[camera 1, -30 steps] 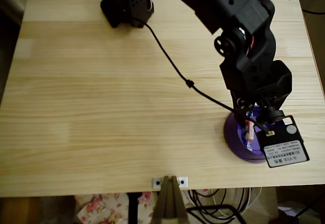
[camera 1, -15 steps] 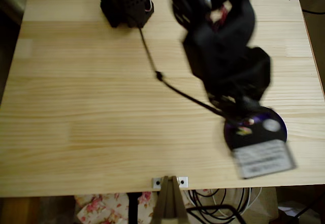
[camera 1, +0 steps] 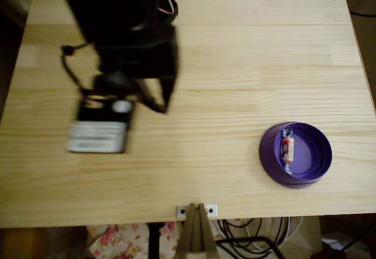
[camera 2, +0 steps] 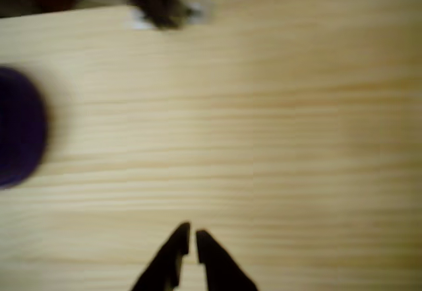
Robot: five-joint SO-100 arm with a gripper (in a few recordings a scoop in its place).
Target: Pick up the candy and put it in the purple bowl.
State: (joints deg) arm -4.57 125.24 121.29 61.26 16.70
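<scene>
In the overhead view the candy (camera 1: 286,150), white and pink-orange with bluish twisted ends, lies inside the purple bowl (camera 1: 322,153) near its left wall, at the table's front right. My black arm (camera 1: 132,41) is motion-blurred over the left half of the table, far from the bowl. In the wrist view my gripper (camera 2: 191,238) hangs over bare wood, its fingertips almost touching and nothing between them. The purple bowl (camera 2: 16,136) is a dark blur at that view's left edge.
The wrist camera with its white label (camera 1: 98,131) hangs blurred at the left. A small metal bracket (camera 1: 197,210) sits on the light wooden table's (camera 1: 235,65) front edge. Cables lie beyond the table's front and back edges.
The arm has swung from above the bowl at the right across to the table's left side. The candy stays behind in the bowl, now uncovered.
</scene>
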